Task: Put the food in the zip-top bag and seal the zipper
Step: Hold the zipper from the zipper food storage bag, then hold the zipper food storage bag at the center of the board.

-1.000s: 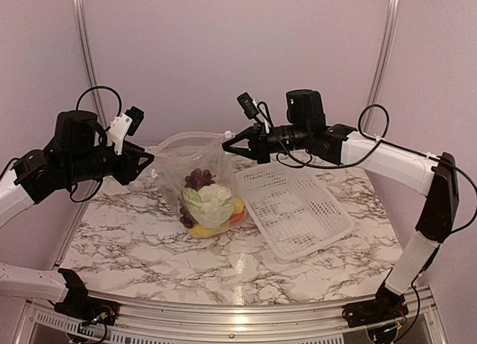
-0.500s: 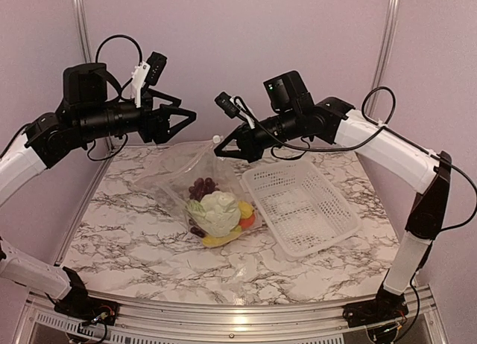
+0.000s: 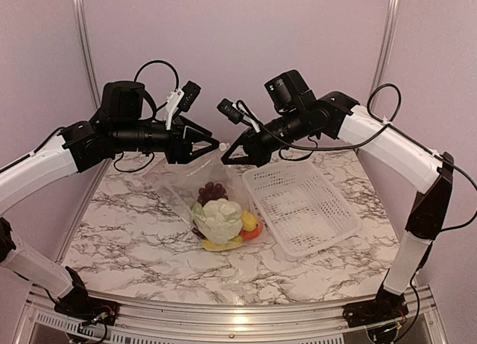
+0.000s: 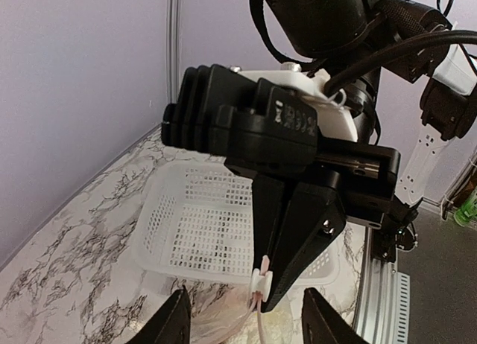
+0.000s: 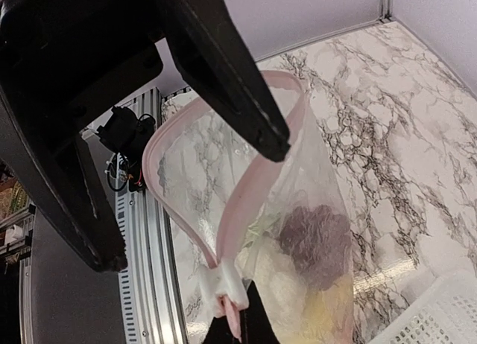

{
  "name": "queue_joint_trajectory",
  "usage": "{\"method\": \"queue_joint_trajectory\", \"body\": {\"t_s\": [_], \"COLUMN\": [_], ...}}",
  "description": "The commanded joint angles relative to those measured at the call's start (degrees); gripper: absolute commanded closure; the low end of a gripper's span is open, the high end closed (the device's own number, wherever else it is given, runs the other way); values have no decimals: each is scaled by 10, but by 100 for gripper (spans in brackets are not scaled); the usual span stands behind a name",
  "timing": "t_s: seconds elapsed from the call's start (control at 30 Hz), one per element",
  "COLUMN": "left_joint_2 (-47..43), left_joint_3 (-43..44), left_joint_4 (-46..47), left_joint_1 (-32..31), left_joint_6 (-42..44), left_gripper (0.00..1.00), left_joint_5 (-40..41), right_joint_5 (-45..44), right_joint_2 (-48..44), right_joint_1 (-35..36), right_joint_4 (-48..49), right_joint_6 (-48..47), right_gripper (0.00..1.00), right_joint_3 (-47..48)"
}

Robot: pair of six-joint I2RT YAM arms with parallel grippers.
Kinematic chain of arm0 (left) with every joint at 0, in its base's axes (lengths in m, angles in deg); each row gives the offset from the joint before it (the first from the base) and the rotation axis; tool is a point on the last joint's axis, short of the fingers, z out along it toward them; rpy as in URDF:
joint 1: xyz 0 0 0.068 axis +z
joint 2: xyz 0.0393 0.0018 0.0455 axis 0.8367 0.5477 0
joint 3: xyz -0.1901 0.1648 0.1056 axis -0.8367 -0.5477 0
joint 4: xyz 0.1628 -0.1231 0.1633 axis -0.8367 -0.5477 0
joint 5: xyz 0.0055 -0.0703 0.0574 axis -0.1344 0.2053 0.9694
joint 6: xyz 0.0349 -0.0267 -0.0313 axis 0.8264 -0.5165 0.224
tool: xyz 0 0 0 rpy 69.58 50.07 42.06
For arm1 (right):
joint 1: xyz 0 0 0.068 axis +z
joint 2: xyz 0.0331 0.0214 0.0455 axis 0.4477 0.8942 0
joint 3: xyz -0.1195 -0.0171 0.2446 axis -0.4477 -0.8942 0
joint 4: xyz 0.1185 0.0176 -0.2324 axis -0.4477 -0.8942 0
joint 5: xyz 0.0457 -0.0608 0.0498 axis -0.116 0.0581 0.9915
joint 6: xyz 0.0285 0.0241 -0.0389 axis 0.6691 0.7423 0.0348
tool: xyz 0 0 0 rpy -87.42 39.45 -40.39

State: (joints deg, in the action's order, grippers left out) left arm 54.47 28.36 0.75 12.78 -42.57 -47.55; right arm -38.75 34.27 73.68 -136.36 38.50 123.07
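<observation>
The clear zip-top bag [image 3: 186,182] hangs from its right top corner with its bottom on the table. Inside are the white cauliflower [image 3: 218,217], purple grapes [image 3: 212,190], a yellow piece [image 3: 215,245] and an orange piece [image 3: 251,226]. My right gripper [image 3: 232,155] is shut on the bag's corner by the white slider [image 4: 261,281]. In the right wrist view [image 5: 235,323] the whitish-pink zipper [image 5: 250,191] gapes in an open loop. My left gripper [image 3: 209,147] is open, its fingers [image 5: 246,98] astride the strip, close to the right gripper; in its own view [image 4: 250,320] it holds nothing.
A white latticed basket [image 3: 302,206] stands empty to the right of the bag, also in the left wrist view [image 4: 197,225]. The marble table top [image 3: 127,232] lies below. Purple walls and metal posts close the back and sides.
My left gripper let go of the bag's left end, rose and swung right until it faces the right gripper. The bag slumped and shifted right; its mouth stays open.
</observation>
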Motion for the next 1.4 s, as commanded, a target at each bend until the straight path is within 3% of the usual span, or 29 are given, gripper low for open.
{"method": "queue_joint_trajectory", "body": {"t_s": [0.0, 0.3, 0.83, 1.07, 1.37], "left_joint_2": [13, 38, 47, 45, 46], "left_joint_3": [0, 14, 10, 10, 9], "left_joint_4": [33, 22, 23, 21, 23], "left_joint_1": [-8, -17, -17, -17, -17], "left_joint_6": [2, 26, 19, 15, 15], "left_gripper": [51, 61, 86, 91, 91], "left_joint_5": [-51, -49, -54, -52, -55], "right_joint_5": [16, 16, 11, 38, 18], "right_joint_2": [-22, -22, -27, -19, -25], "right_joint_1": [3, 3, 3, 3, 3], "right_joint_4": [-19, -31, -28, -22, -27], "right_joint_6": [-17, -33, -34, -39, -40], "right_gripper": [100, 100, 100, 80, 87], "right_joint_3": [13, 20, 12, 28, 25]}}
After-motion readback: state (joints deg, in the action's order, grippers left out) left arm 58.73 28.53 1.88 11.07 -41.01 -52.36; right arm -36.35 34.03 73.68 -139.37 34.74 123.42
